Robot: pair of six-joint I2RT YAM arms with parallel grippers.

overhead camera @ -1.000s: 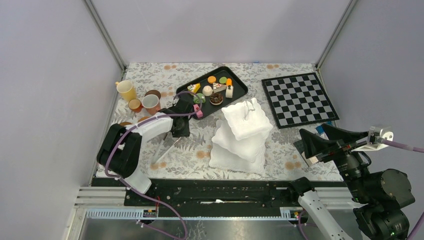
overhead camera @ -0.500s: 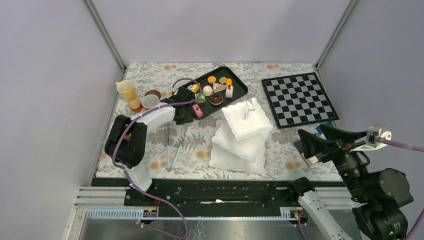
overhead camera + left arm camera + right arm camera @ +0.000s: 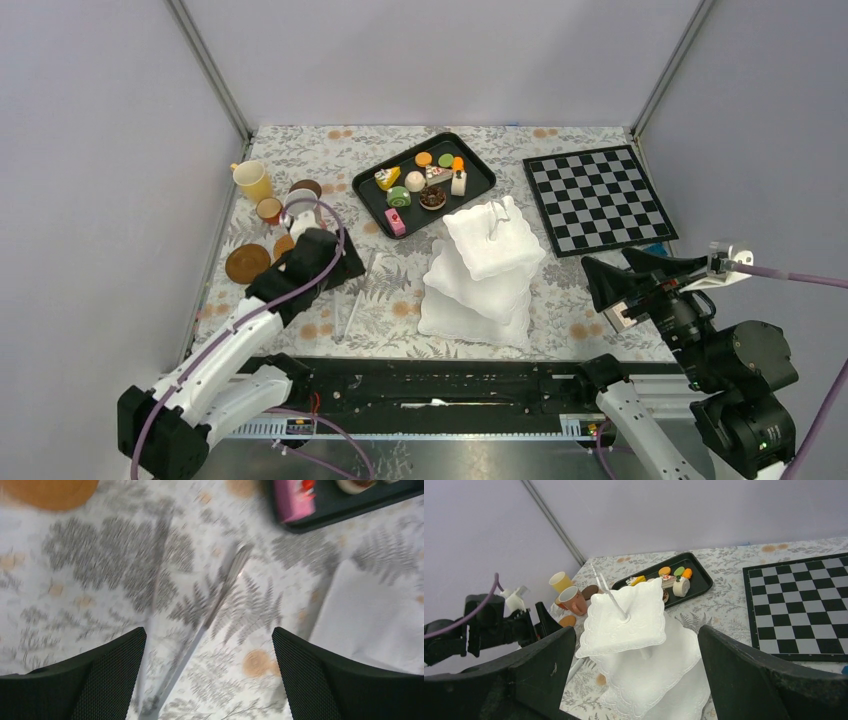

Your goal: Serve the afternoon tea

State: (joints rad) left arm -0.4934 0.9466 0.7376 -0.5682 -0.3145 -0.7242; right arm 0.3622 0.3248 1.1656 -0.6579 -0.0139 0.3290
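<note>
Holds the fingers (image 3: pixel 107 675) of the left gripper (image 3: pixel 208 630) wide apart with nothing between, hanging over the tongs (image 3: pixel 220 600) on the flowered cloth. Keeps the right gripper (image 3: pixel 636 645) equally wide and empty, off to the right and aimed at the stand (image 3: pixel 485 265).

Finds every cake (image 3: pixel 425 180) on the tray (image 3: pixel 478 188) just behind the stand, with all three tiers bare. Has the cups (image 3: pixel 252 180) bunched at the far left and a saucer (image 3: pixel 247 263) near them, beside the left gripper.

Looks like the tongs pick-up, ahead of carrying cakes to the tiers.

To do it well:
- Turn the wrist so the jaws cross both arms of the tongs, not run along them.
- Read the lie first. Appears splayed toward the tray and joined at the near end, though blurred in the wrist view.
- Come down about mid-length, away from the joined end, with one finger outside each arm.
- Touch the cloth lightly, since thin metal lying flat slips out from under a high grip.
- Close only until the tongs lift without sliding, leaving the tips apart for a cake.
- Rise straight up, clear of the saucer on one side and the pink cake (image 3: pixel 295 502) at the tray's corner on the other.
</note>
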